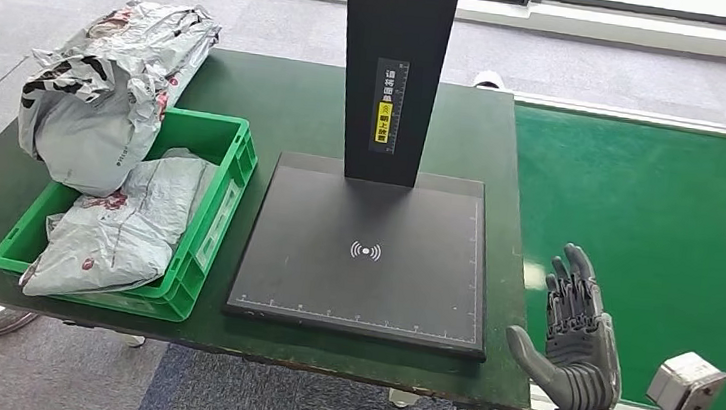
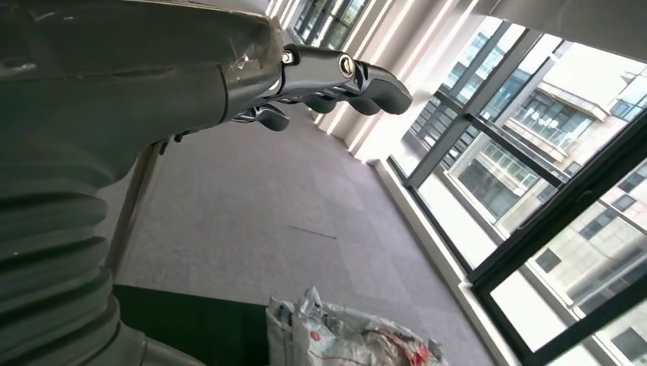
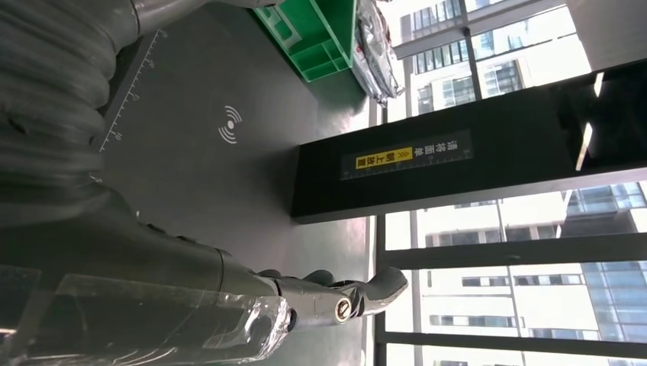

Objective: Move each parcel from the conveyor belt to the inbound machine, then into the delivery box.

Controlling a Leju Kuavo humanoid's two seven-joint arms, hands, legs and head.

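Head view looks down on a dark green table (image 1: 278,106). The robot's right hand (image 1: 575,336), grey with dark fingers, is raised at the table's near right corner, fingers spread and upright, thumb out to its left, holding nothing. It sits over the seam between the table and the bright green conveyor belt (image 1: 657,243), which stretches away on the hand's right side.

Just to the left of that hand lies the inbound machine's flat black square scanning plate (image 1: 364,255), marked with a white wireless symbol and ruler ticks along its edges. A tall black post (image 1: 392,67) with a yellow label rises from the plate's far edge.

Further left, well apart from the hand, a green plastic delivery box (image 1: 212,221) holds a crumpled grey plastic parcel bag (image 1: 121,227) with red print. A second, bulkier grey parcel bag (image 1: 109,90) with black markings leans over the box's far left corner, partly on the table.

Left wrist view shows the left hand (image 2: 328,84) held up against grey carpet and tall windows, fingers loosely extended with nothing in them; part of a grey bag appears beyond it.

Right wrist view shows the right hand's fingers (image 3: 358,290) beside the black plate and post
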